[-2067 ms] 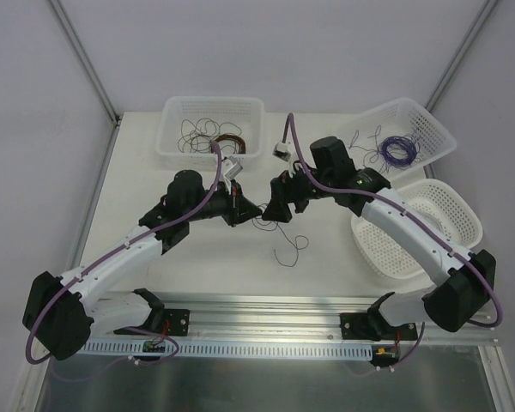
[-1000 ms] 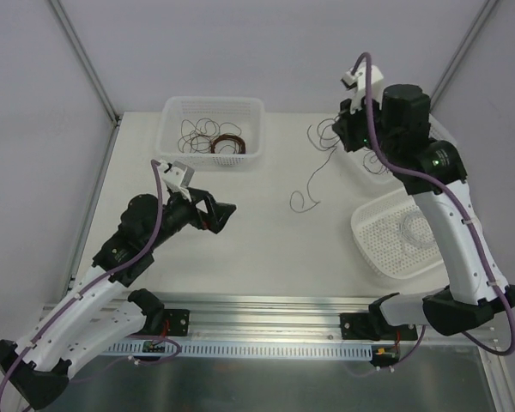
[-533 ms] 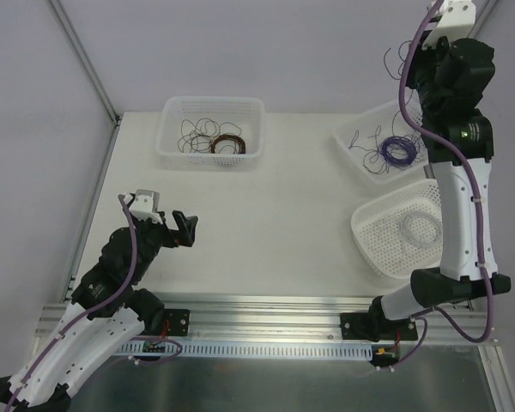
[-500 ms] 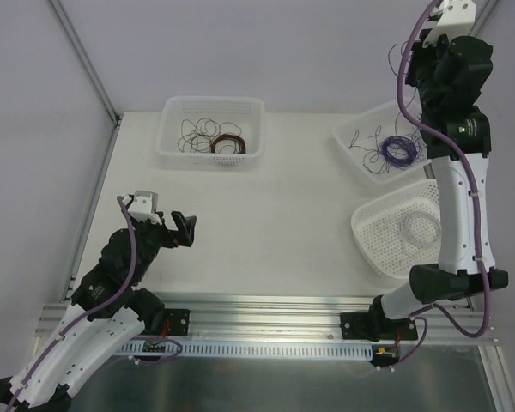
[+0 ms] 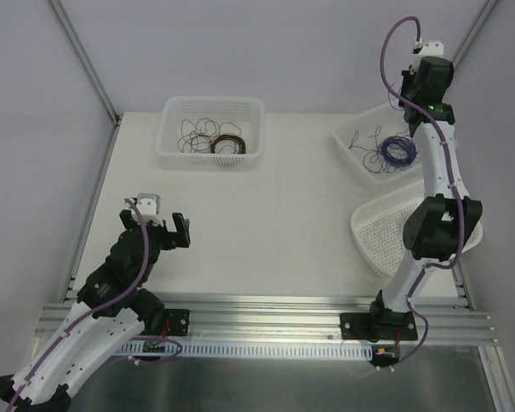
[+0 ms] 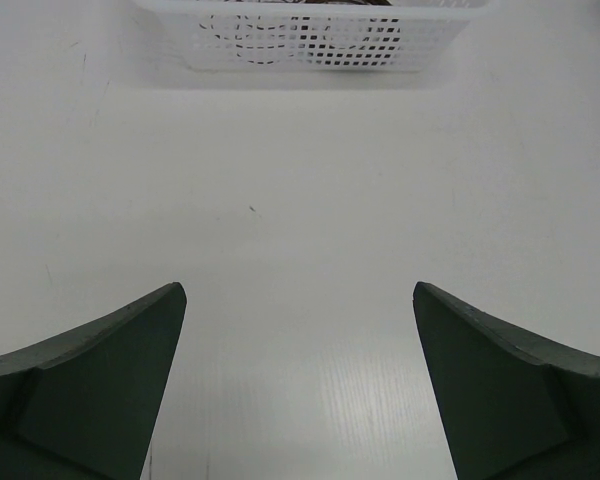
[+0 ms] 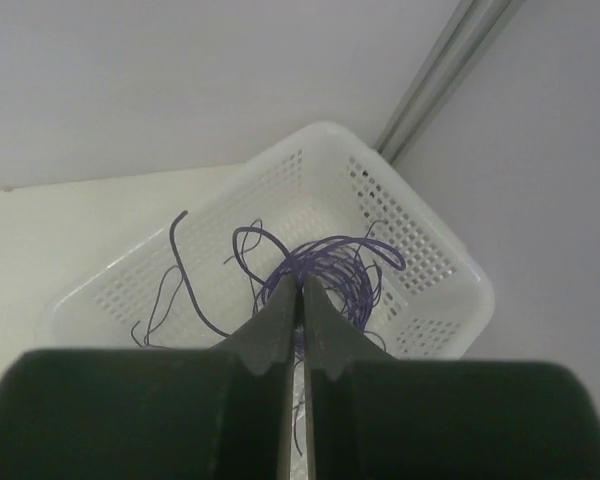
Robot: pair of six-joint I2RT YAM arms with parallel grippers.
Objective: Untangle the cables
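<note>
Right hand (image 7: pixel 300 292) above the white perforated plastic basket (image 7: pixel 427 255).
Fingers pressed together, thin purple cables (image 7: pixel 335 265) directly beneath; left hand (image 6: pixel 298 292) spread over the white tabletop (image 6: pixel 300 180).

I counted three white baskets on the surface (image 5: pixel 283 215): far-left basket (image 5: pixel 213 101), far-right basket (image 5: pixel 350 129), round basket (image 5: pixel 376 236) at near right. Two pincers: left pincer (image 6: pixel 298 290), right pincer (image 7: pixel 292 290). One purple wire bundle (image 5: pixel 396 150), one red-brown coil (image 5: pixel 230 143).
</note>
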